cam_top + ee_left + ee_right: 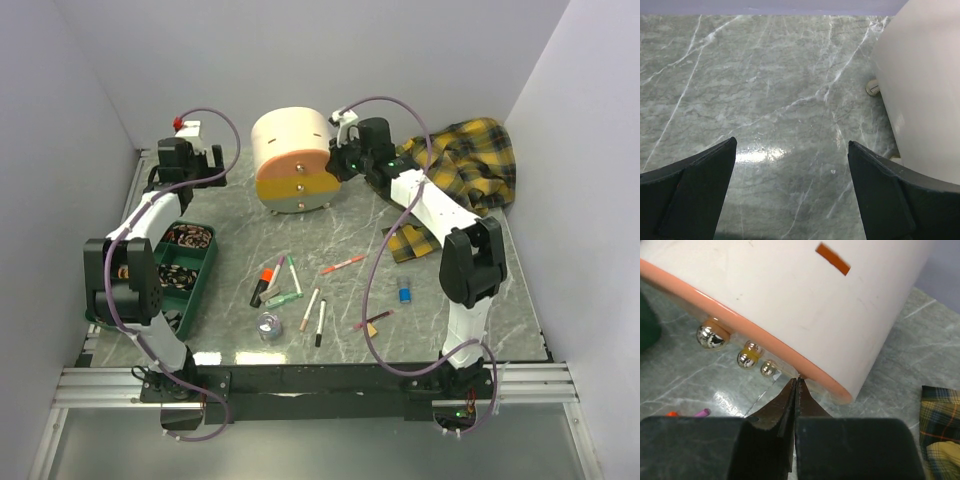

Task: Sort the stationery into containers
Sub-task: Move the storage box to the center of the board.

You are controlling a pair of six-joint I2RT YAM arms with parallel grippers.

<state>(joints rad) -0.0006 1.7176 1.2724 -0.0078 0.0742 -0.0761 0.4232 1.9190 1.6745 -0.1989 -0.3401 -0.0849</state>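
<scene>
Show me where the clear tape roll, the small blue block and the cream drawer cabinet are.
clear tape roll [268, 325], top external view, middle of the roll.
blue block [405, 294], top external view, its upper face.
cream cabinet [283, 135], top external view, its rounded top.

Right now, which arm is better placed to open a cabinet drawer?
Right, probably: the right gripper, shut, sits at the cabinet's front rim, drawer knobs just beside it. The left gripper, open, hangs over the table beside the cabinet's plain side.

Cream round-topped cabinet [285, 135] far centre, orange and yellow drawers [295, 180] shut. Pens [309, 309], orange-capped marker [265, 279], tape roll [268, 324] scattered nearer.
</scene>
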